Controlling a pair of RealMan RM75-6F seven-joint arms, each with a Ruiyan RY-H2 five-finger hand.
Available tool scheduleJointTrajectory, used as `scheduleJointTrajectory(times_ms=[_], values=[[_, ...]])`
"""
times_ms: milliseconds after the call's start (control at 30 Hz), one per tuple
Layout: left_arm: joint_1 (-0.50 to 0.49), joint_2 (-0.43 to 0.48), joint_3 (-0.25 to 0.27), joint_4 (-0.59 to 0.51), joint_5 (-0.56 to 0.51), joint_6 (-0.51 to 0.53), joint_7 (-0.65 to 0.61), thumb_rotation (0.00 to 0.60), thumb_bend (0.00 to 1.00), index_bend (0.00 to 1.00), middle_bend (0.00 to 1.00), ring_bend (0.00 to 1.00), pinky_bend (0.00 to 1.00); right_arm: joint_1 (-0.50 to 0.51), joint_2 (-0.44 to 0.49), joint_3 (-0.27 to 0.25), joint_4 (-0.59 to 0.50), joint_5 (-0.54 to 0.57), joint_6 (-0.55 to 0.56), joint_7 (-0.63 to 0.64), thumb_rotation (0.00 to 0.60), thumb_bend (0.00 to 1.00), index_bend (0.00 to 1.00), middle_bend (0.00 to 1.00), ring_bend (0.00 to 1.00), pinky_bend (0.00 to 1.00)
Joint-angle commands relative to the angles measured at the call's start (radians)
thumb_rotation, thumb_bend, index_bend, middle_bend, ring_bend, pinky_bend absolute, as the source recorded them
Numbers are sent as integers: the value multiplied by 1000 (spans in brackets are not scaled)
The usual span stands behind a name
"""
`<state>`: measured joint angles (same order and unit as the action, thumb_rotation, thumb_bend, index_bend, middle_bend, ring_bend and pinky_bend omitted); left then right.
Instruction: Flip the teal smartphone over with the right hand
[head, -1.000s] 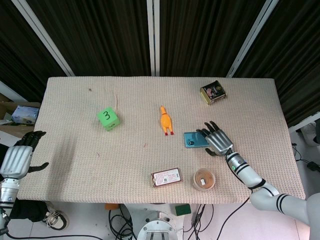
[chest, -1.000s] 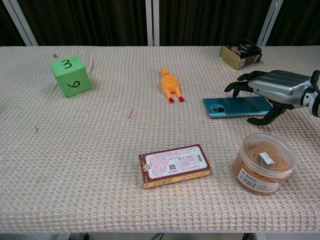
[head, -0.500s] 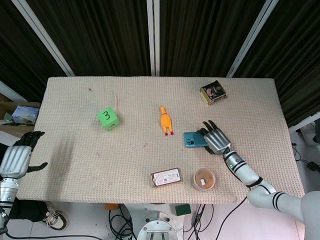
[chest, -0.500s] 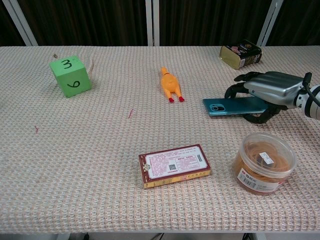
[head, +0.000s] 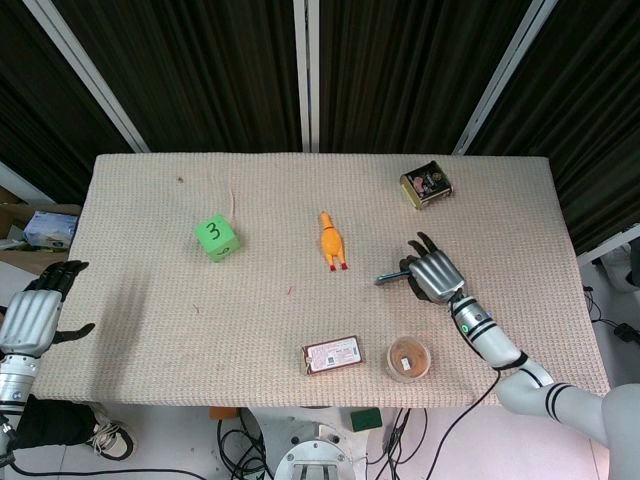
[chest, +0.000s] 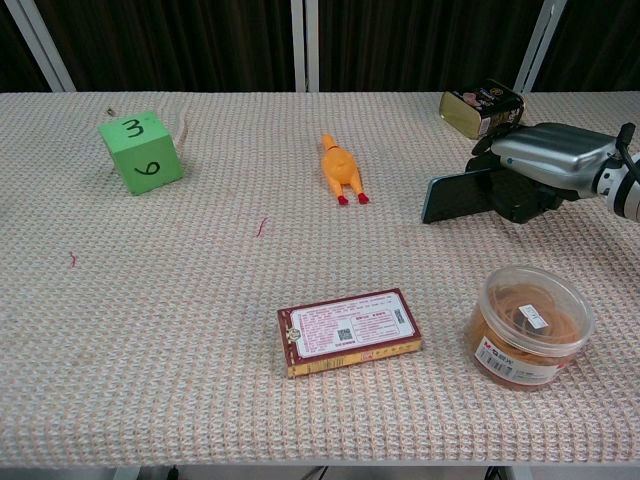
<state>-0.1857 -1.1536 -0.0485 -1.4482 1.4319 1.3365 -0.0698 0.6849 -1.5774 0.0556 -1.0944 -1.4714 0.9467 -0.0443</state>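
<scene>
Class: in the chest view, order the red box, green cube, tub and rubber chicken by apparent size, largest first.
1. Tub
2. Red box, slightly smaller; both sit nearest the camera
3. Green cube
4. Rubber chicken

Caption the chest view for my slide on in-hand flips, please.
Right hand holds the teal smartphone tipped up on its long edge, mid-flip, above the woven table.

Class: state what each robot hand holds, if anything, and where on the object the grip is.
The right hand holds the teal smartphone by its right end, tipped up on its long edge. The left hand holds nothing.
</scene>
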Motion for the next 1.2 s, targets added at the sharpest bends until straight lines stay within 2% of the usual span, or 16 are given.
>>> scheduleJointTrajectory(times_ms=[33,100,133,167,233,300,367,400,467,733,900,1033,1200], values=[[-1,-2,0,2,1,-2,-1,600,85,134,124,98,331,-4,7,3,-8,5,2,10,600,747,601,546,129,0],[-3,-4,1,4,0,-6,-1,600,84,134,124,98,332,-4,10,6,-6,17,-10,7,600,750,600,554,131,0],[-3,-5,1,4,-1,-7,-1,600,84,134,124,98,332,-2,13,4,-6,21,-21,2,600,740,575,549,127,0],[-3,-5,1,4,-1,-8,-1,600,85,134,124,98,333,1,17,0,-8,22,-36,1,600,713,503,520,109,0],[-4,-4,0,4,-2,-8,-2,600,85,134,124,99,334,6,25,-2,-14,28,-55,0,600,667,339,422,49,0],[-4,-2,-1,3,-3,-8,-1,600,85,134,124,99,335,7,28,0,-19,34,-64,7,600,640,120,236,1,0],[-4,0,-2,2,-4,-8,0,600,85,134,124,99,335,10,34,5,-27,47,-80,20,599,550,7,74,0,0],[-4,1,-2,1,-4,-8,1,600,85,134,124,99,335,11,36,8,-30,51,-83,27,590,502,0,24,0,0],[-4,2,-2,-1,-3,-8,2,600,84,134,124,99,336,9,29,18,-22,45,-59,44,565,473,0,0,0,0],[-3,-1,0,2,-7,-12,2,600,84,134,124,99,339,10,-21,53,64,14,43,101,547,462,0,0,0,0],[-2,2,0,-6,-4,-6,12,600,85,134,124,99,344,49,-31,68,111,10,9,133,547,476,0,0,0,0],[1,5,-1,-13,-9,-3,18,600,85,134,124,99,344,55,-22,69,108,-6,31,146,549,477,0,0,0,0],[2,10,-3,-18,-12,-1,19,600,85,134,124,99,344,-14,25,40,65,-33,148,77,550,472,0,0,0,0]])
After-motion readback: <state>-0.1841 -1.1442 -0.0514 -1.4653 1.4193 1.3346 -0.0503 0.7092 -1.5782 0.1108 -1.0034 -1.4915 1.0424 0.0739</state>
